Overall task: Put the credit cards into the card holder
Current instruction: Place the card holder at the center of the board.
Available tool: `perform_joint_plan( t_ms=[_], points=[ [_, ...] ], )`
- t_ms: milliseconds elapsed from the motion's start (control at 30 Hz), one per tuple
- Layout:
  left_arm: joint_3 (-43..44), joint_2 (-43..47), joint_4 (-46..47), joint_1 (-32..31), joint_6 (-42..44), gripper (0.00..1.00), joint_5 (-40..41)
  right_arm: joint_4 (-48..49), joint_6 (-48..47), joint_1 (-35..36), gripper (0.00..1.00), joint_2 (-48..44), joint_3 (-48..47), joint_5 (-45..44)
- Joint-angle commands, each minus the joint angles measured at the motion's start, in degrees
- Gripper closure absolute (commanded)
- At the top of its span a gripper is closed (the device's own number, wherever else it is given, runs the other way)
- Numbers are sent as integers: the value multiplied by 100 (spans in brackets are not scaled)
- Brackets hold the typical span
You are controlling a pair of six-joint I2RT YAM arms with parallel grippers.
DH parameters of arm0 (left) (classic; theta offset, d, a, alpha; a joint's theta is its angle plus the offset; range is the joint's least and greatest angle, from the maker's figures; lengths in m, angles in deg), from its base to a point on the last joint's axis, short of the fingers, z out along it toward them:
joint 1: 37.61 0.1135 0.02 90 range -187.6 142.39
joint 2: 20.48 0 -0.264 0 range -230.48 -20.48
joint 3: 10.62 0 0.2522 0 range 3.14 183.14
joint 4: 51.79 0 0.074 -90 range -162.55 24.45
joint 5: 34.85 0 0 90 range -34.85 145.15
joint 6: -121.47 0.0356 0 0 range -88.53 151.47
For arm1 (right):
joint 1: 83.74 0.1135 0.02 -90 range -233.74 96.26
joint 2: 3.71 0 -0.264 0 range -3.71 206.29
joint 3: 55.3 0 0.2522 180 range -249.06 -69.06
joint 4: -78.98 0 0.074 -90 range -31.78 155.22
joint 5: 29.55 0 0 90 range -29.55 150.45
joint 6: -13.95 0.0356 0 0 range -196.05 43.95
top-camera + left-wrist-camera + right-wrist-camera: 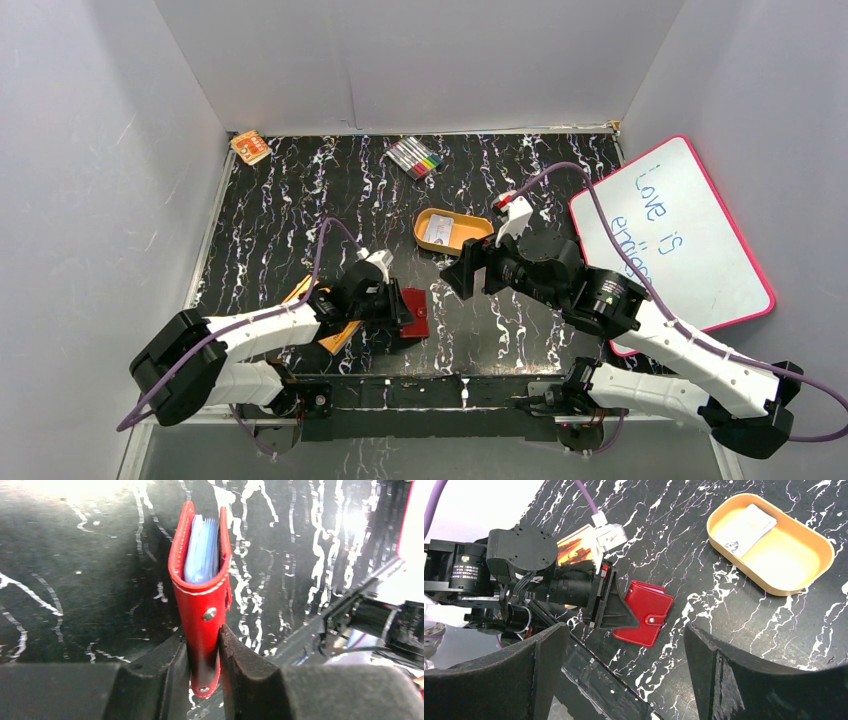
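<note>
The card holder (202, 580) is a red snap wallet, closed. Seen edge-on in the left wrist view, it shows bluish pockets between its covers. My left gripper (204, 655) is shut on its near edge, low over the table. From above, the card holder (416, 312) sticks out to the right of the left gripper (398, 308). One pale credit card (745, 529) lies inside the orange oval tin (789, 555). My right gripper (626, 665) hangs open and empty above the table, between the tin and the card holder (646, 612). From above, the right gripper (465, 272) sits just right of the wallet.
The orange tin (425, 240) stands mid-table, just behind the right gripper. An orange booklet (300, 293) lies under the left arm. Coloured markers (415, 157) and a small orange box (250, 147) sit at the back. A whiteboard (670, 240) leans at the right.
</note>
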Motion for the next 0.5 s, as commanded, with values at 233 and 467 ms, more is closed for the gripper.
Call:
perform_joint_plan(
  t_ms=[233,467],
  points=[
    [-57,640,-1932,92,-144,39,1487,41,-17,-7,7,-65,-98,-386],
    [740,1364,-3326,99,-159,31,2122,-100,181,-7,5,-98,-200,-743]
  ],
)
